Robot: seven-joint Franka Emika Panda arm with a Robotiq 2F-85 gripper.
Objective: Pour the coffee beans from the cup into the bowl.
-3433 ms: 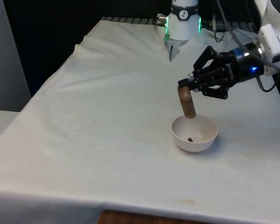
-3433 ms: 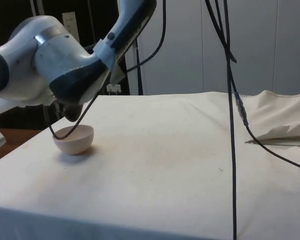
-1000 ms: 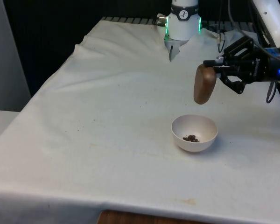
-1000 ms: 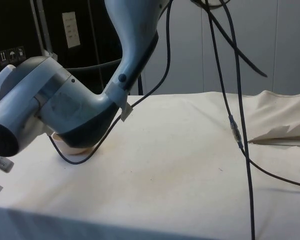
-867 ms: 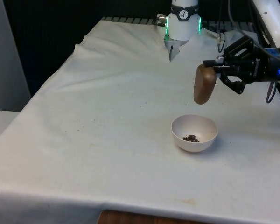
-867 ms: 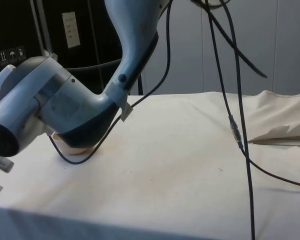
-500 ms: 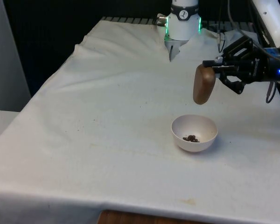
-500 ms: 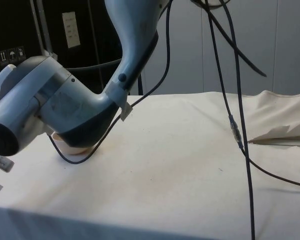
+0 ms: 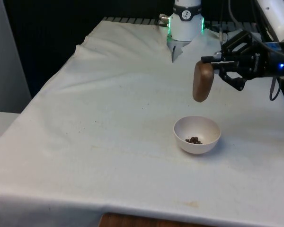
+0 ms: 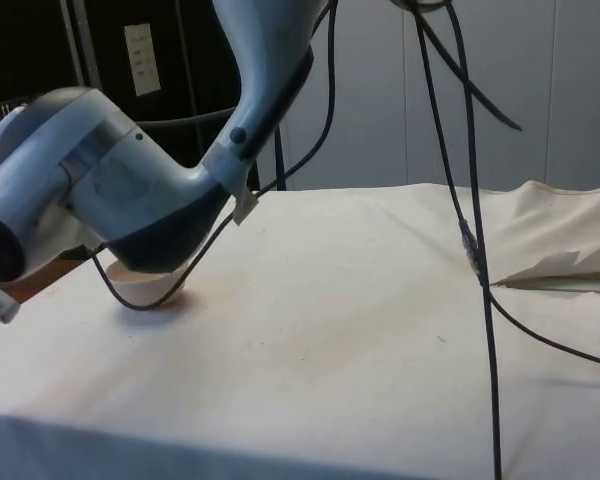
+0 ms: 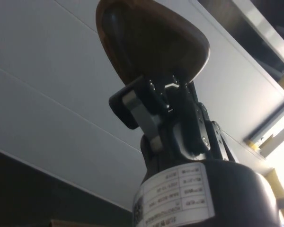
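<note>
A white bowl [image 9: 199, 147] stands on the white cloth toward the front view's right, with a small heap of coffee beans [image 9: 194, 140] at its bottom. Above it and clear of its rim hangs a brown wooden cup [image 9: 203, 81], long axis near vertical. My gripper [image 9: 209, 62] is shut on the cup's upper end, reaching in from the front view's right. In the wrist view the cup [image 11: 151, 42] sits clamped between the fingers [image 11: 138, 109]. In the side view the arm covers most of the bowl [image 10: 145, 291], leaving part of its wall showing.
The robot's base [image 9: 185, 23] stands at the table's far end. Black cables [image 10: 477, 262] hang down in the side view, and a fold of cloth [image 10: 560, 250] lies at that view's right. Bare cloth spreads across the front view's left and near side.
The gripper has lifted the cup higher above the bowl; more beans lie in the bowl than 3.4 s ago. Over the last half second the cup rose slightly and shifted to the front view's left.
</note>
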